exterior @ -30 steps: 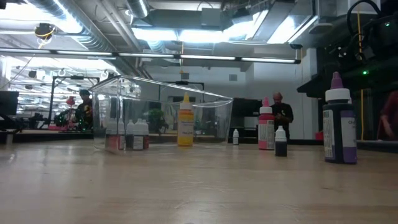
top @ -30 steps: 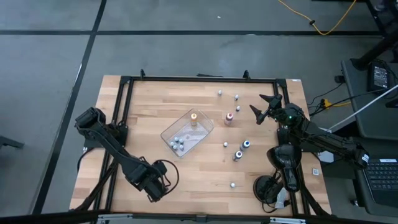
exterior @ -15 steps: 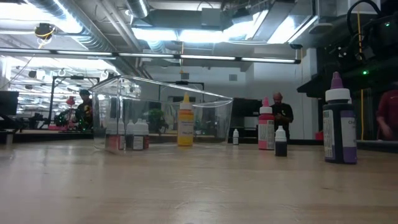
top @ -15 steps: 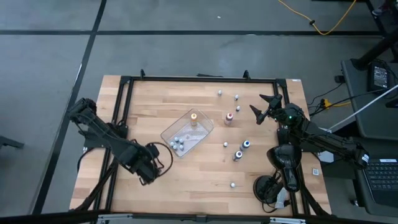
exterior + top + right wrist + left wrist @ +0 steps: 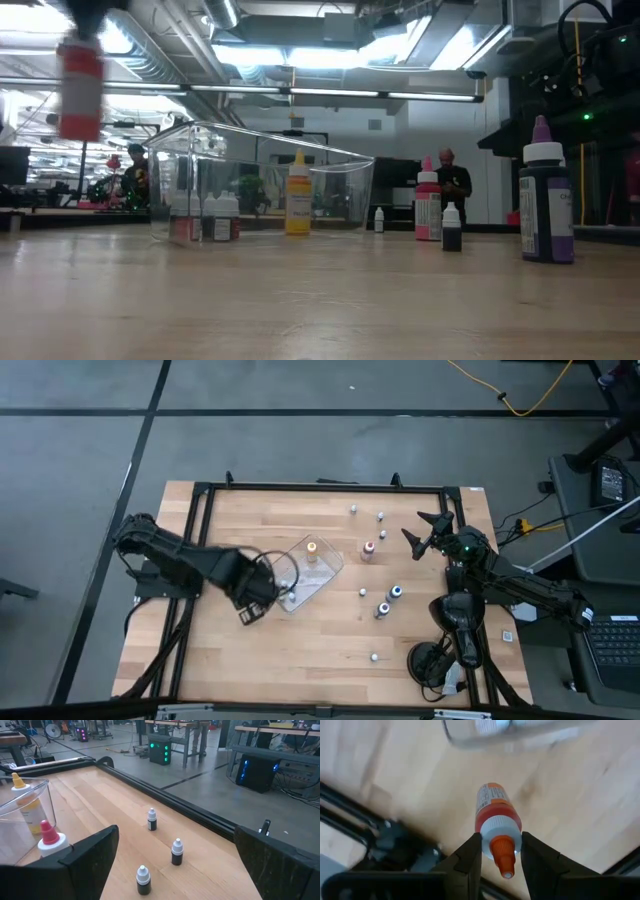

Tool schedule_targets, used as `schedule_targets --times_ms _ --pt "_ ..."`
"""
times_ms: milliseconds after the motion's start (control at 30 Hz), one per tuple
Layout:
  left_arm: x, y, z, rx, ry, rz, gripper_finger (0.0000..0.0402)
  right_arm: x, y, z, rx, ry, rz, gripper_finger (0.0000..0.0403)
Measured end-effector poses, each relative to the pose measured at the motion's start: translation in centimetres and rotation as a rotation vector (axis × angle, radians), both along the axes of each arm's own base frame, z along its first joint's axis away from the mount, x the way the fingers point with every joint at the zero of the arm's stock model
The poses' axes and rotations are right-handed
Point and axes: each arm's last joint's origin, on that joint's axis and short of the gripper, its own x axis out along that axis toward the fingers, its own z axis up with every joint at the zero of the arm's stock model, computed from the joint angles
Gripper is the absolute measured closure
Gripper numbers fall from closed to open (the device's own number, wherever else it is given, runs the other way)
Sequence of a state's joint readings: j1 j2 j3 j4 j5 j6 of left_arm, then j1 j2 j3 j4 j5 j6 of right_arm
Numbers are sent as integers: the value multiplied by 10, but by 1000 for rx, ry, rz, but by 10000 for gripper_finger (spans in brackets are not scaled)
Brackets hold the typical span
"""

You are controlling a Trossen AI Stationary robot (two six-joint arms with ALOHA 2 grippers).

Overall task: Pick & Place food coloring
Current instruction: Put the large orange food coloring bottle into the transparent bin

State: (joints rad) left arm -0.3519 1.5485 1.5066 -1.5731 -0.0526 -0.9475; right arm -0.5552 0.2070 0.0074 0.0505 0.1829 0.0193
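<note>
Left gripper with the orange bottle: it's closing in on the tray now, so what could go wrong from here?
1. The left gripper pinches the orange bottle only at its cap end, so it might swing or slip.
2. The clear tray is light and already holds a yellow bottle and small bottles; a low approach could knock the wall or topple them.
3. The right gripper waits open, well clear.

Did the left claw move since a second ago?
Yes. In the high view the left claw, shut on an orange bottle, has moved from the table's near edge up toward the clear tray.
</note>
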Motion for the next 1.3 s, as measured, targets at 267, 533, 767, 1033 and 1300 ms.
schedule_targets --times_ms 267,533,767,1033,1300 --pt "43 38 20 -12 -75 -30 293 0 0 0 -1 1 1 8" --pt "90 66 19 -16 -92 -76 293 0 0 0 -1 1 1 8" --pt "122 88 11 -20 -94 -102 294 0 0 0 -1 1 0 8" --pt "146 109 -8 -9 -64 -128 294 0 0 0 -1 1 0 8" --pt "169 120 -32 -5 -67 -155 294 0 0 0 -1 1 0 8"
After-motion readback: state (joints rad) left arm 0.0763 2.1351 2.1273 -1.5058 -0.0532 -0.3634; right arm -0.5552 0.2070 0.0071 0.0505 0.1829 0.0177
